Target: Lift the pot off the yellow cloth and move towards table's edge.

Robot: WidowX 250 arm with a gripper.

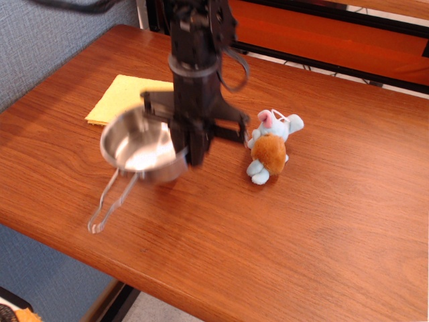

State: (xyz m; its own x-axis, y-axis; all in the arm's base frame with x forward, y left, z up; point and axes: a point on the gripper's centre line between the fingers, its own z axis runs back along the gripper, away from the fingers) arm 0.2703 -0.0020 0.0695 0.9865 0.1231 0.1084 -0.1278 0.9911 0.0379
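The shiny steel pot hangs in the air above the table, clear of the yellow cloth, which lies flat at the back left. Its wire loop handle points down toward the table's front edge. My black gripper is shut on the pot's right rim and holds it over the spot where the small blue-grey scoop lay. The scoop is hidden behind the pot and the arm.
A small plush toy, light blue with a brown belly, lies just right of the gripper. An orange panel runs along the back of the table. A grey wall stands at the left.
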